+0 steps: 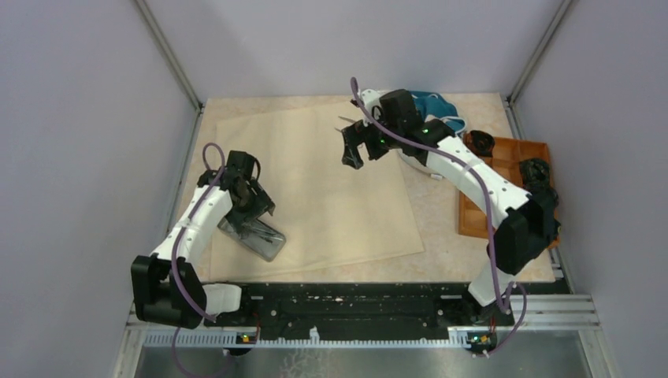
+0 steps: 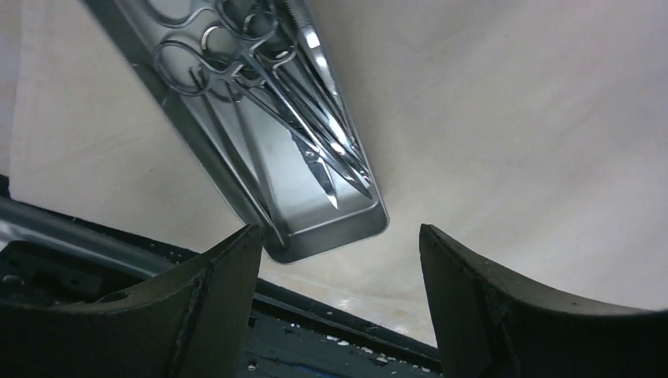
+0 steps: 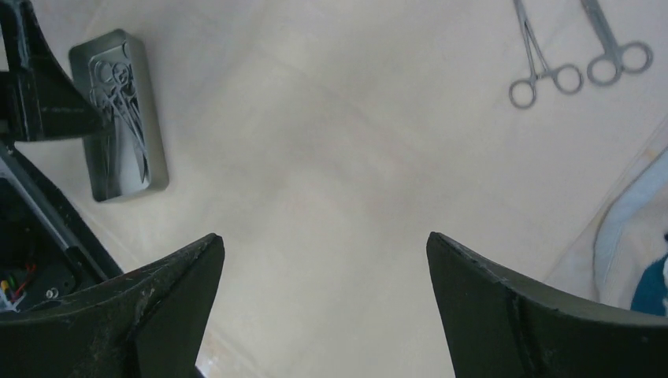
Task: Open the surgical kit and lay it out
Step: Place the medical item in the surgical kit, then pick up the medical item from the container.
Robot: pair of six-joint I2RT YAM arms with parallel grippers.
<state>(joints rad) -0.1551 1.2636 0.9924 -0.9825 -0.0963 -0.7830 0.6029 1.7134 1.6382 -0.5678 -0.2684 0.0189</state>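
The beige cloth wrap (image 1: 315, 189) lies spread flat on the table. The steel tray (image 1: 254, 236) sits at its near left edge and holds several ring-handled instruments (image 2: 307, 118). My left gripper (image 1: 256, 203) hovers just above the tray (image 2: 236, 142), open and empty (image 2: 339, 244). My right gripper (image 1: 354, 150) is open and empty above the far middle of the cloth (image 3: 323, 252). Two ring-handled forceps (image 3: 543, 71) (image 3: 618, 47) lie side by side on the cloth beyond it. The tray also shows in the right wrist view (image 3: 118, 118).
An orange-brown compartment tray (image 1: 504, 189) stands at the right, partly under the right arm. Teal-and-white fabric (image 1: 437, 106) lies at the far right of the cloth. A black rail (image 1: 354, 303) runs along the near edge. Walls close in the left and right sides.
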